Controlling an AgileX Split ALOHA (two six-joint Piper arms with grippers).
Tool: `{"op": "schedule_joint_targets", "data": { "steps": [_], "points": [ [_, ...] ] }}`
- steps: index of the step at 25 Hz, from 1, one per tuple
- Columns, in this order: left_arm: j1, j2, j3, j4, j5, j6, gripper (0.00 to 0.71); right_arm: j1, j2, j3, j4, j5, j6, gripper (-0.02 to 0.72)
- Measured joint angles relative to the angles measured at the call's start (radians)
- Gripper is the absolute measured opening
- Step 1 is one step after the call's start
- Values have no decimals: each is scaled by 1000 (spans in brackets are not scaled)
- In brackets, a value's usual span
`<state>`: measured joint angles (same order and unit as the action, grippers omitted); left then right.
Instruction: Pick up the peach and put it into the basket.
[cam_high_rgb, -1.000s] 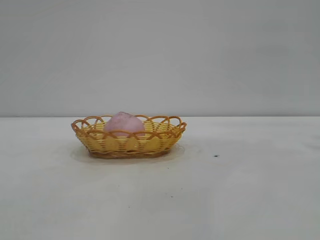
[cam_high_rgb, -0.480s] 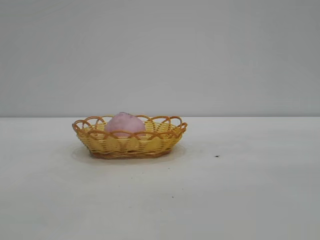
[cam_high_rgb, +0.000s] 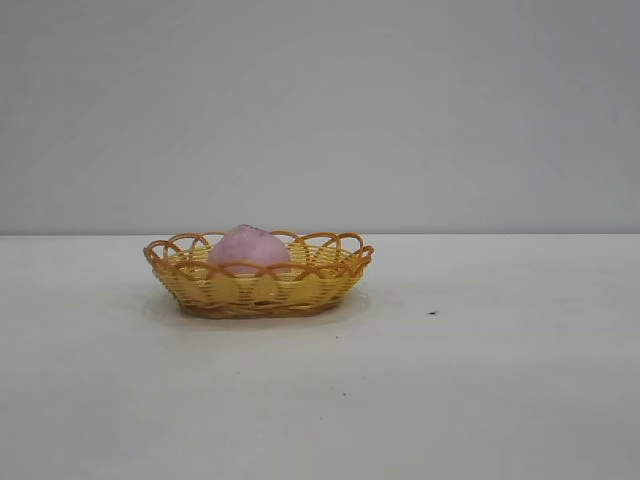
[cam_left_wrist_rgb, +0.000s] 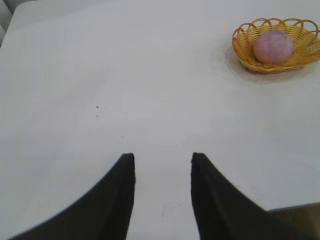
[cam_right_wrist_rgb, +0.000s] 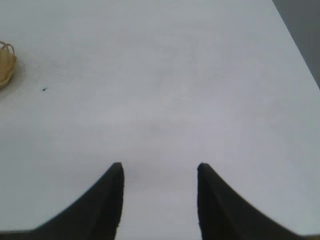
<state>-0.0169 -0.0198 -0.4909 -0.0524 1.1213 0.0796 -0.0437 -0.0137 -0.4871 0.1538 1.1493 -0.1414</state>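
The pale-pink peach (cam_high_rgb: 249, 247) lies inside the yellow wicker basket (cam_high_rgb: 300, 285) with the orange-brown looped rim, left of the table's middle in the exterior view. In the left wrist view the peach (cam_left_wrist_rgb: 272, 46) sits in the basket (cam_left_wrist_rgb: 243, 47) far off from my left gripper (cam_left_wrist_rgb: 163, 156), which is open and empty over bare table. My right gripper (cam_right_wrist_rgb: 159, 166) is open and empty too, over bare table; only an edge of the basket (cam_right_wrist_rgb: 6, 67) shows in its view. Neither gripper shows in the exterior view.
The white table (cam_high_rgb: 480, 380) carries a small dark speck (cam_high_rgb: 432, 313) right of the basket. The table's edge shows in the left wrist view (cam_left_wrist_rgb: 295, 205) and a far corner in the right wrist view (cam_right_wrist_rgb: 295, 40).
None of note; the basket with the peach stays in place, apart from a very slight shift.
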Motion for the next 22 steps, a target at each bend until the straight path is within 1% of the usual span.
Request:
{"op": "schedule_joint_targets", "data": {
  "steps": [5,22],
  "points": [
    [0,0,0,0,0,0,262,0,-2,0,9,-2,-13,325],
    [0,0,0,0,0,0,262,0,-2,0,13,-2,-13,325]
  ]
}}
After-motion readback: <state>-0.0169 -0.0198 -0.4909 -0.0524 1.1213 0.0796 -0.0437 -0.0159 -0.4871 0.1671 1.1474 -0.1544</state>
